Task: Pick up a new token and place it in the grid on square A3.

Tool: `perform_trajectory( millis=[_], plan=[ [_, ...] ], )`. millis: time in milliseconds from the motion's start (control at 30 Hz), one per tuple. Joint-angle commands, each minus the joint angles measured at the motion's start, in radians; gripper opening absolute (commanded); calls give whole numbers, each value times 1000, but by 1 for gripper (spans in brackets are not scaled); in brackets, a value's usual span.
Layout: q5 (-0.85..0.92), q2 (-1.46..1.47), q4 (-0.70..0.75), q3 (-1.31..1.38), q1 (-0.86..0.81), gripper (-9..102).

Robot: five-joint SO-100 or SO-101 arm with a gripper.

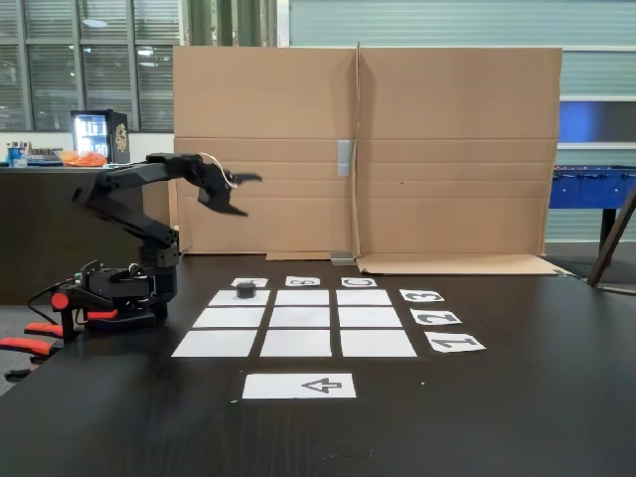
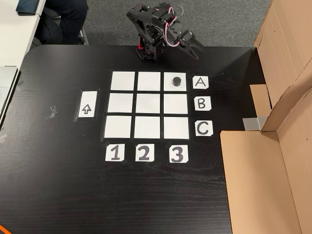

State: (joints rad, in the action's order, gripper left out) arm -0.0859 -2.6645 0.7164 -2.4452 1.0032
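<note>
The token [image 2: 176, 81] sits upright on square A3 [image 2: 181, 75], the corner cell of the grid [image 2: 148, 105] that lines up with the "A" label [image 2: 200, 82] and the "3" label [image 2: 178, 154]. It rests near the middle of that cell, well inside the paper's edges, so by the look of it the placement is already made. In the fixed view the token [image 1: 244, 290] shows on the far left cell, the one nearest the arm's base [image 1: 129, 288].

Measured from the token, the gripper [image 1: 238, 195] hangs high above and slightly toward the base, with clear air between them. Its fingers are spread apart and hold nothing, which fits a release followed by a lift. In the other view the gripper [image 2: 194, 48] is beyond the grid's edge, near the "A" label, so it cannot knock the token.

The other eight cells lie bare. The arrow sheet [image 2: 87, 104] lies on the grid's far side from the token, well apart.
</note>
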Motion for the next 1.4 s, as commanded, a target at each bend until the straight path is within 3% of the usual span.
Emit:
perform_trajectory(
  millis=[0, 400, 900, 1367],
  plan=[
    [-5, -129, -14, 52, 14, 39],
    [-9, -442, 9, 52, 106, 39],
    [-91, -611, 371, 32, 399, 39],
    [-87, -660, 517, -6, 414, 37]
  ],
)
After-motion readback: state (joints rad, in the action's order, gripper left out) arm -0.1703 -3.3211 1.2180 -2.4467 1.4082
